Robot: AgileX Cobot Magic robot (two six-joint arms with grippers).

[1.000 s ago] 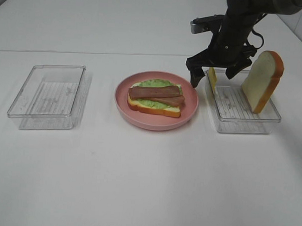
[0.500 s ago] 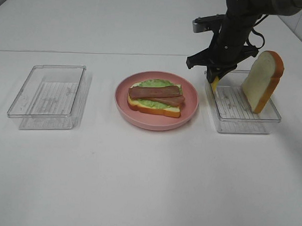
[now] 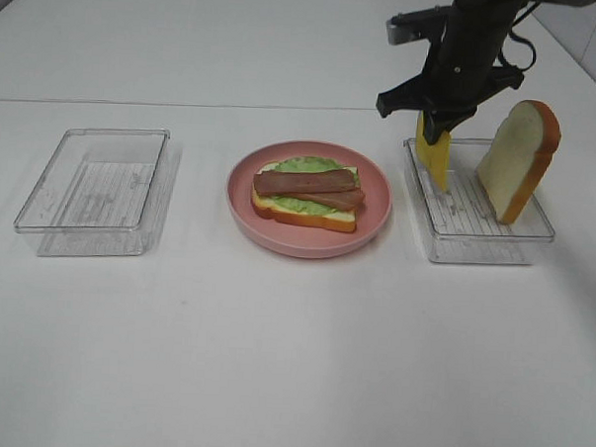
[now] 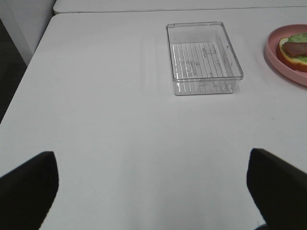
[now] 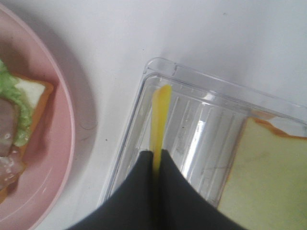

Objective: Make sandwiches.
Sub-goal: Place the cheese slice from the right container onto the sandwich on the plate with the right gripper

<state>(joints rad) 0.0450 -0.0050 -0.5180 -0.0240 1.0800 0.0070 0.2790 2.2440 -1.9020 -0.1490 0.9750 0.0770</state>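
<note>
The right hand (image 3: 436, 126) pinches the cheese slice (image 3: 434, 160) above the tray (image 3: 480, 246); next, I'd judge, it goes onto the open sandwich (image 3: 307, 194). Left hand spread wide.

Bright, even overhead light; soft shadows lie under the round pink plate (image 3: 307, 239), and the clear plastic tray (image 5: 192, 100) glints, slightly blurred.

Upright bread slice (image 3: 519, 160) crowds right tray (image 3: 480, 236)
</note>
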